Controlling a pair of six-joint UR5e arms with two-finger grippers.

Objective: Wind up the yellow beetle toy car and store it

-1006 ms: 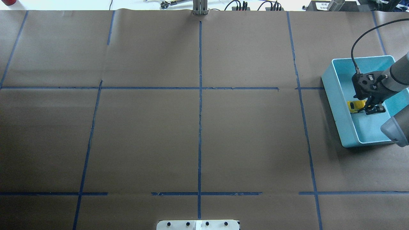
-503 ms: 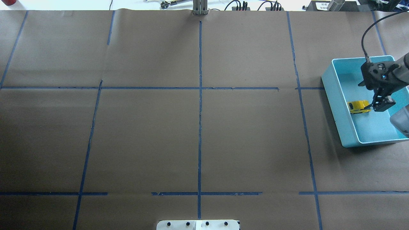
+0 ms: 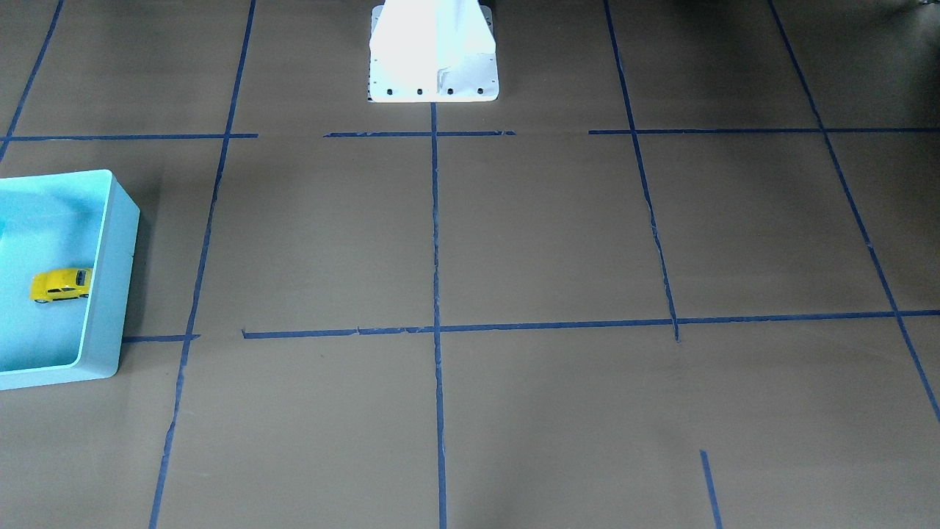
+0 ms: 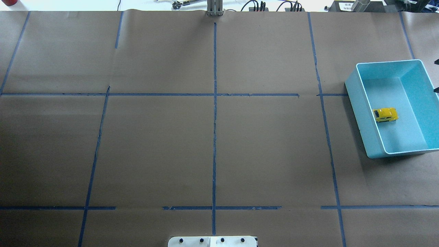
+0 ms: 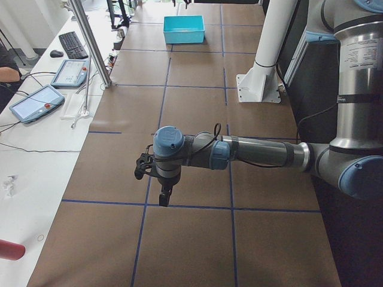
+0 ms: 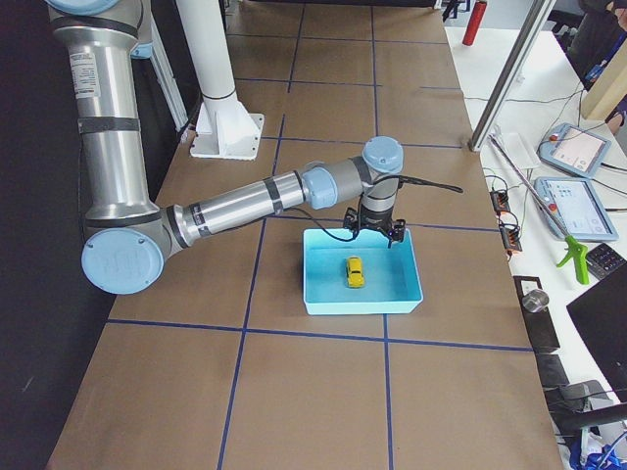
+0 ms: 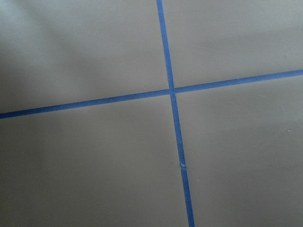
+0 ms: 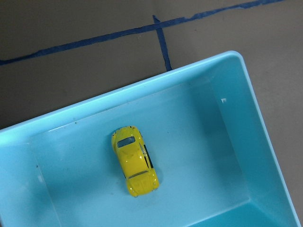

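Now we see the yellow beetle toy car (image 4: 385,114) inside the light blue bin (image 4: 360,106). It stands on its little black wheels on the bin's floor. It is near the long wall that faces the middle of the table, and we cannot tell if it touches that wall. Nothing is holding the car.

From the right wrist camera we look down on the car's round yellow roof and dark windows. The bin's walls go all around it.

The bin sits on the table (image 4: 154,147), far over on the robot's right side. The table is covered in brown paper. Lines of blue tape (image 4: 214,103) cut it into big squares.

From the right end of the table we see the right gripper (image 6: 375,233). It hangs over the bin's far edge and points down. It is apart from the car. Its jaws are wide open.

From the left end of the table we see the left gripper (image 5: 163,194). It hangs over the brown paper and points down, close to a blue tape line. It is well apart from the bin. We cannot tell how its jaws stand.

Between the two arms stands the robot's white base (image 3: 433,51).
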